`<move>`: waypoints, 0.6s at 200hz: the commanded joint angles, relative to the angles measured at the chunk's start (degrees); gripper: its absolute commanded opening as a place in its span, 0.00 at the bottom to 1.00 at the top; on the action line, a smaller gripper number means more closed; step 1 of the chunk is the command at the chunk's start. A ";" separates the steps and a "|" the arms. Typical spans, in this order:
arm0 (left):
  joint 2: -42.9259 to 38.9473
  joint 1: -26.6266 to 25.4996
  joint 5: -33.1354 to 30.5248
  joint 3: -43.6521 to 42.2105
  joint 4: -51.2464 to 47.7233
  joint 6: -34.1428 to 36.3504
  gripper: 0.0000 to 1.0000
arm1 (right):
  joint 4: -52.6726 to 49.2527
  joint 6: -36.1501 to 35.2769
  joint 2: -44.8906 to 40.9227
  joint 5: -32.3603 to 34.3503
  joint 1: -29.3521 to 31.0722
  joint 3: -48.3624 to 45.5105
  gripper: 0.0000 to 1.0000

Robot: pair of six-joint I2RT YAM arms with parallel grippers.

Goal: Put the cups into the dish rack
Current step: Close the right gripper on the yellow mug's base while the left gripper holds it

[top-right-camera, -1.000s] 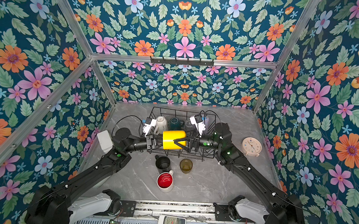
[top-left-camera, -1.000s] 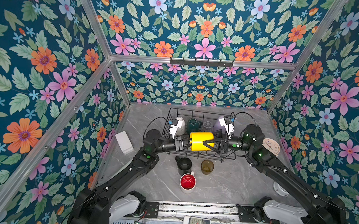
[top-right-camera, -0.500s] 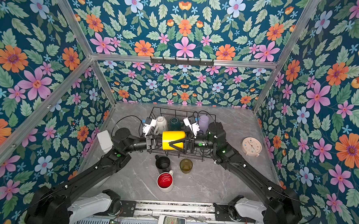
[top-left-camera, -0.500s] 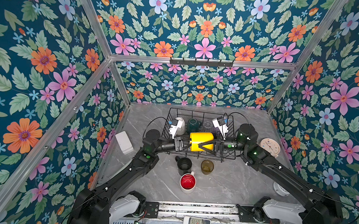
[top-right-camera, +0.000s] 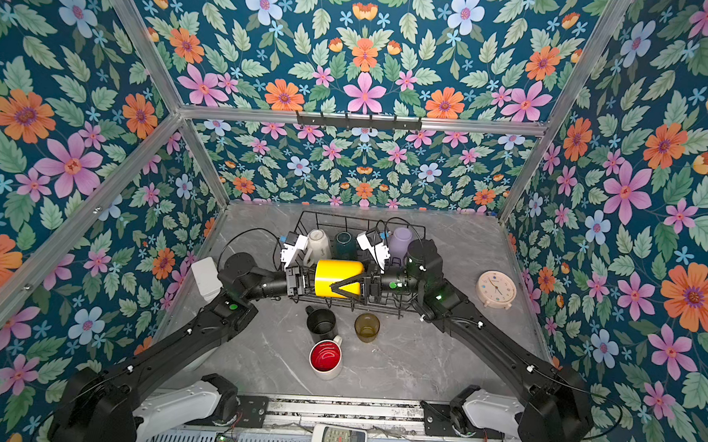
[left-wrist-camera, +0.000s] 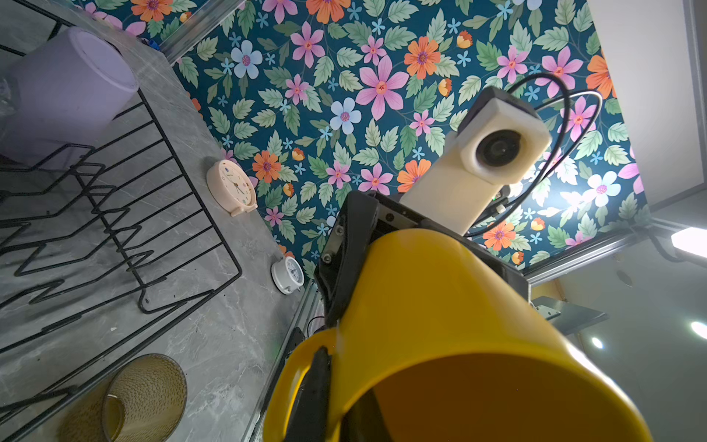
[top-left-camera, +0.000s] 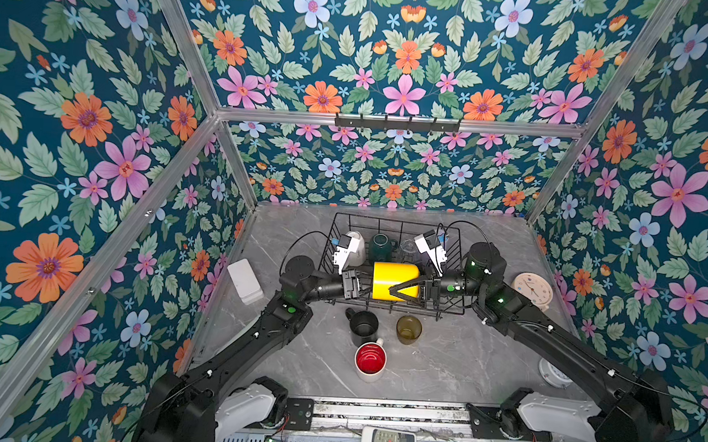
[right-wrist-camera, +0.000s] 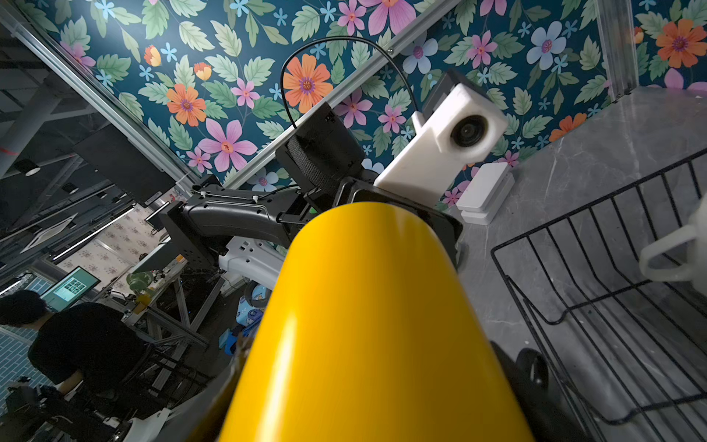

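— Where was the yellow mug [top-left-camera: 395,279]?
— On its side over the rack's [top-left-camera: 398,226] front, left gripper [top-left-camera: 366,282] clamped on its rim.
— And the right gripper [top-left-camera: 395,291]?
— Around the base; contact unclear.

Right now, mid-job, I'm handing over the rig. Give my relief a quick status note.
Left gripper: shut on the yellow mug at its rim by the handle; the mug lies sideways over the front of the dish rack.
Right gripper: around the mug's base end; contact unclear.
Done, in the rack: white mug, green mug, clear glass, lilac tumbler.
On the table: black mug, amber tumbler, red-lined mug.
To do: set the yellow mug in the rack, then load those three.
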 commanded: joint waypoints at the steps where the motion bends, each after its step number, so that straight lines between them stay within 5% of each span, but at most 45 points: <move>1: -0.11 -0.15 -1.12 0.46 2.38 -0.18 0.00 | -1.45 -1.20 -0.18 2.78 0.31 0.41 0.36; 26: -0.27 -0.15 -1.08 0.65 1.63 0.14 0.00 | -3.79 -1.20 -0.02 2.84 0.37 1.45 0.00; 75: -0.75 -0.12 -1.34 1.26 -1.13 1.44 0.00 | -4.19 0.16 -0.88 4.57 0.38 2.39 0.00; 120: -1.38 -0.14 -2.35 1.68 -3.82 2.88 0.19 | -4.89 0.59 -2.70 5.81 0.31 2.57 0.00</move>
